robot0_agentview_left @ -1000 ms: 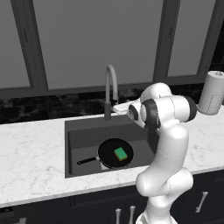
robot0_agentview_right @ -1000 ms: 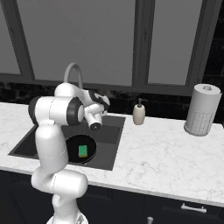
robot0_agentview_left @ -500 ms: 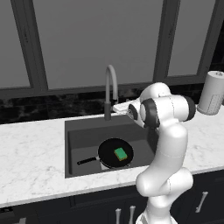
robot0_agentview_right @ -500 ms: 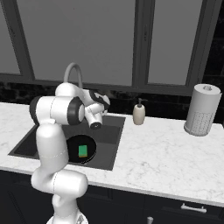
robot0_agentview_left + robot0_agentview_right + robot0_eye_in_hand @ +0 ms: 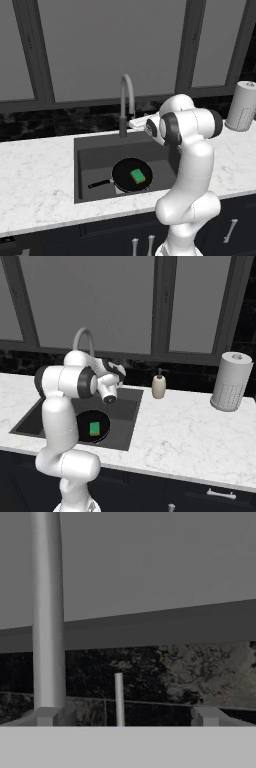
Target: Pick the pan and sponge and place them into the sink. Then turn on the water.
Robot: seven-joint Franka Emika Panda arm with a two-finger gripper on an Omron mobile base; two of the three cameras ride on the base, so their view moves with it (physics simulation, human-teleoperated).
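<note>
The black pan [image 5: 124,170] lies on the bottom of the dark sink [image 5: 100,155], handle pointing left, with the green sponge [image 5: 138,176] resting on it. From the right base view the sponge [image 5: 95,429] and pan [image 5: 103,426] show beside my arm, inside the sink [image 5: 125,406]. My gripper [image 5: 137,123] hovers over the sink's back edge, just right of the grey gooseneck faucet [image 5: 125,100], open and empty. In the hand view the gripper [image 5: 127,717] faces the wall, the faucet's pipe [image 5: 47,612] standing above the left fingertip [image 5: 50,716] and a thin upright lever [image 5: 119,697] between the fingers. No water runs.
A soap dispenser bottle [image 5: 159,387] stands on the white marble counter right of the sink. A paper towel roll [image 5: 230,381] is at the far right by the dark backsplash. Windows rise behind the faucet [image 5: 85,336].
</note>
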